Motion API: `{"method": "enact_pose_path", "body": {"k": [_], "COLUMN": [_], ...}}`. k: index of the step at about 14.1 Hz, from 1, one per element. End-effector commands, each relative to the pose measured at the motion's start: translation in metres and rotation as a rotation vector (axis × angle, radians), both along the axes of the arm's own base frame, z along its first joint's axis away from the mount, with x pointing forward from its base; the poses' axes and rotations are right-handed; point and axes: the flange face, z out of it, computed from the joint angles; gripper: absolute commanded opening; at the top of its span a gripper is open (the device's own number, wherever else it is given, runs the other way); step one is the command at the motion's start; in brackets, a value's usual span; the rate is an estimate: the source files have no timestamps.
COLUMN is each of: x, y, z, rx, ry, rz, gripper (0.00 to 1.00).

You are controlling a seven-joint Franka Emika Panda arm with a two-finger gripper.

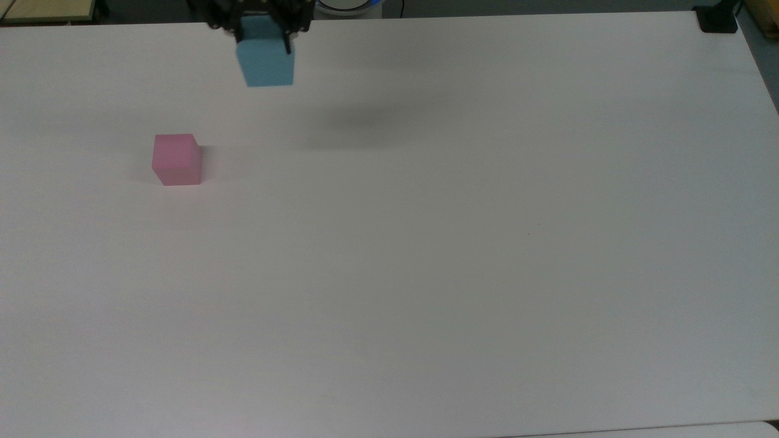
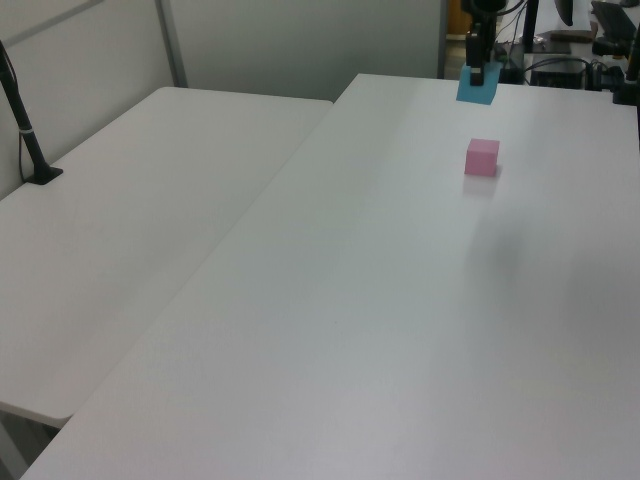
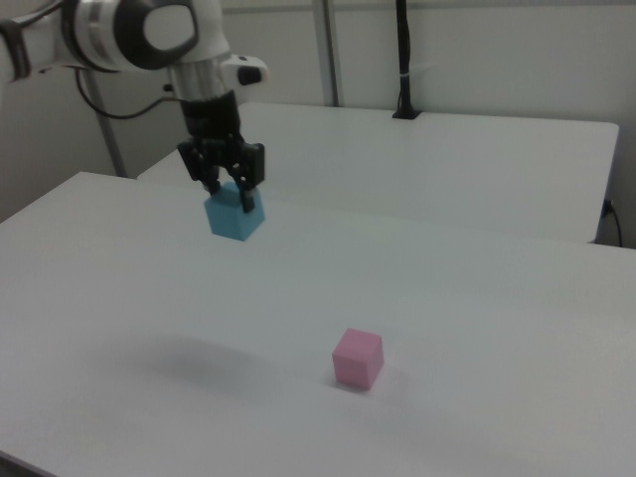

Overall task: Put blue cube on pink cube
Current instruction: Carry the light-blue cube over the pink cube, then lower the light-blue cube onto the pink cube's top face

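1. Surface: a large white table (image 1: 426, 274) with a matte top. A second white table (image 2: 140, 220) adjoins it on the left view's left, with a black post (image 2: 25, 130) standing near its far edge.
2. Arm: the white Panda arm (image 3: 149, 35) reaches in from the right view's upper left, wrist pointing downward.
3. Tool: the gripper (image 3: 225, 181) is clamped on the blue cube (image 3: 235, 216), one black finger on each of two opposite faces.
4. Blue cube: held in the air, clear of the table. A soft shadow (image 1: 359, 131) lies on the table below it, toward the top view's right.
5. Pink cube (image 1: 176, 159): rests flat on the table, upright, nothing touching it.
6. Relation: in the top view the blue cube sits above and to the right of the pink cube, well apart. In the right view the pink cube lies nearer the camera and to the right.
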Motion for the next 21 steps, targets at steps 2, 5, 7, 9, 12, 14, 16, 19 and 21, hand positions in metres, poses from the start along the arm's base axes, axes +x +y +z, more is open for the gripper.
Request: {"method": "enact_pose_path", "body": {"k": [2,5,7,9,12,14,16,19,21], "x": [0.029,0.035,0.033,0.031,0.026,0.02,0.016,0.017,0.018], "y": [-0.034,-0.067,-0.106,-0.118,-0.134,-0.144,-0.157,-0.17,-0.172], "z": [-0.023,-0.05,-0.057,-0.069,-0.113,-0.143,-0.148,-0.166,-0.175], "rx": [0.0,-0.011,-0.032,-0.043,-0.073,-0.095,-0.095,-0.092,-0.09], "ry": [0.02,0.057,0.028,0.035,0.027,0.028,0.035,0.048,0.058], "rz": [0.002,0.012,-0.01,-0.004,0.01,0.042,0.024,0.007,0.024], "gripper": [0.21,0.21,0.21,0.21,0.21,0.21,0.21,0.21,0.23]}}
